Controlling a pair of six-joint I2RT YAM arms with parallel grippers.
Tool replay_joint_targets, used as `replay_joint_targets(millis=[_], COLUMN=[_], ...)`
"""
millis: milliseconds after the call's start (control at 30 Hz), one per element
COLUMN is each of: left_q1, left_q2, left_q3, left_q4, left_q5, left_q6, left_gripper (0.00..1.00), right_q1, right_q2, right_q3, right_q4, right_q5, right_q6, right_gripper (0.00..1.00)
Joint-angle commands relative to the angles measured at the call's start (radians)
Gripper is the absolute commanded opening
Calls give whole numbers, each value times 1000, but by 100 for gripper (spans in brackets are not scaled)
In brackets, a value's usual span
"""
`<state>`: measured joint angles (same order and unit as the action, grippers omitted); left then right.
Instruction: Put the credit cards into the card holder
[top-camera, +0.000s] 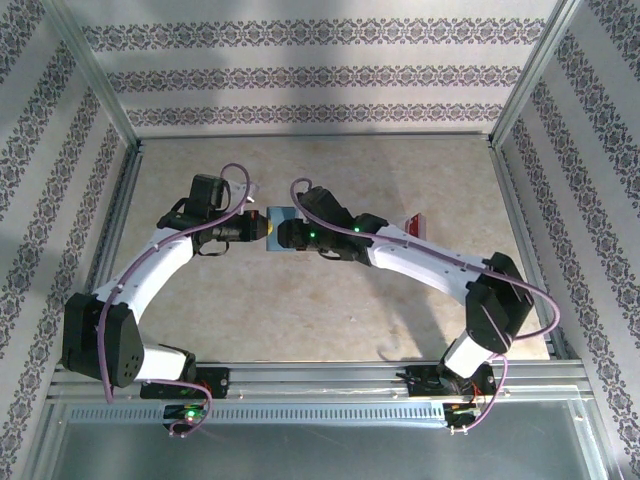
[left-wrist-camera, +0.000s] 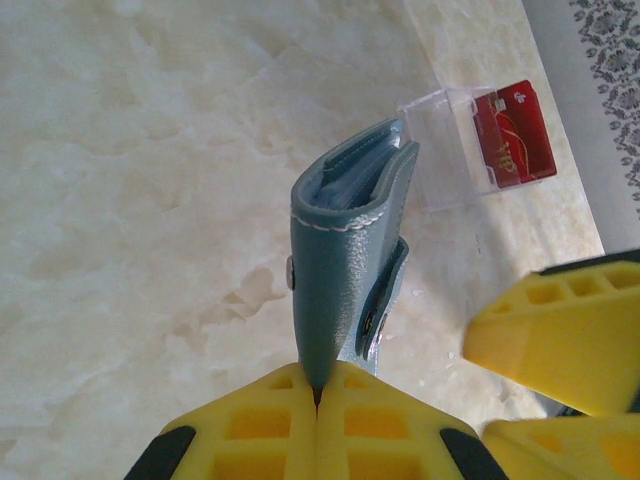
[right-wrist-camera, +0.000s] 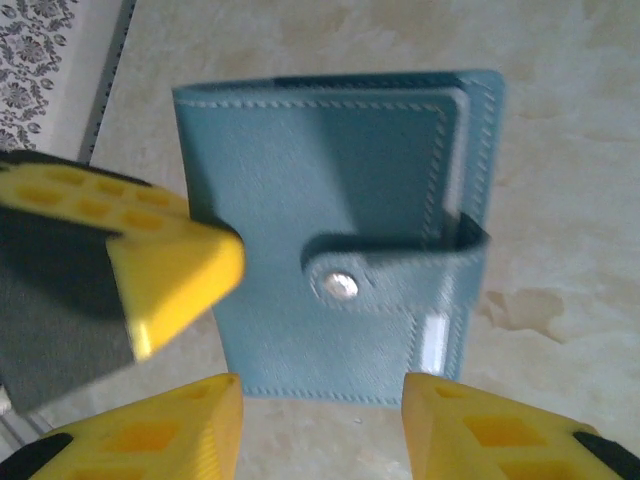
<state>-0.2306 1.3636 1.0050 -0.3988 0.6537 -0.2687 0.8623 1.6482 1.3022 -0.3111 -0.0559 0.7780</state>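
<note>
Pinching card holder (left-wrist-camera: 345, 250) edge in left tool (left-wrist-camera: 318, 395), presenting snap (right-wrist-camera: 342, 286) to right tool (right-wrist-camera: 320, 390), spread, likely for unsnapping.

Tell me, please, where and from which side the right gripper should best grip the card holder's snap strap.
Likely the snap strap, at its rounded free end, from the right gripper's side: the left gripper pinches the card holder by one edge, strapped face toward the right gripper, strap bowing slightly off the cover.

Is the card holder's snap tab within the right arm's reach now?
Probably yes: the snap tab faces the open right gripper, nothing between; the left gripper clamps the card holder.
</note>
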Motion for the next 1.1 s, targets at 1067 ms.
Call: replay_joint_targets(millis=[1067], left_q1=[-59], left_q2=[12], left_q3=[-5], left_q4=[49], left_q5=[192], left_q6=[-56], left_gripper=[0], right_q1=[-82], right_q2=[37], right_q3=[-78], right_q4=[22], right_q5=[-10], right_q6=[51], right_gripper=[22])
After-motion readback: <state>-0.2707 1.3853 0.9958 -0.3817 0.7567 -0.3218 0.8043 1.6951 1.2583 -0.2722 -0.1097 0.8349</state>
